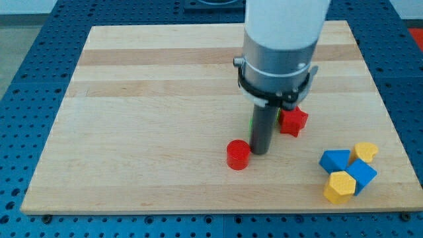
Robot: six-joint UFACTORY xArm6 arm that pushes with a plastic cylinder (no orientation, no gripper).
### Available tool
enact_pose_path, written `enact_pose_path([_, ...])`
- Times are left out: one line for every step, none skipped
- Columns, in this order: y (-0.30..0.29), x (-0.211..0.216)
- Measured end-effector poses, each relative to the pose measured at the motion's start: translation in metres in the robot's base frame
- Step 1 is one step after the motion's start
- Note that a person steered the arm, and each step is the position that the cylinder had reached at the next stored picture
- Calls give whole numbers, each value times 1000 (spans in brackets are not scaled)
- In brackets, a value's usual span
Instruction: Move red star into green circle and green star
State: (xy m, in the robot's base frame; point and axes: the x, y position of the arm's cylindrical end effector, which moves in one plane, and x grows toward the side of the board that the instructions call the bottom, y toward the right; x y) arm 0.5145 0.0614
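Observation:
The red star lies on the wooden board, right of centre, partly under the arm's grey collar. My tip rests on the board just left of the red star and right of a red cylinder. A sliver of green shows at the rod's left edge, mostly hidden behind it; I cannot tell whether it is the green circle or the green star. Another bit of green shows between the rod and the red star.
A cluster at the view's lower right holds two blue blocks, a yellow heart-like block and a yellow hexagon-like block. The arm's white body hides the board behind it.

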Motion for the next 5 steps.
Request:
enact_pose_path([0,-12])
enact_pose_path([1,28])
enact_pose_path([0,82])
enact_pose_path([-32,104])
enact_pose_path([-48,97])
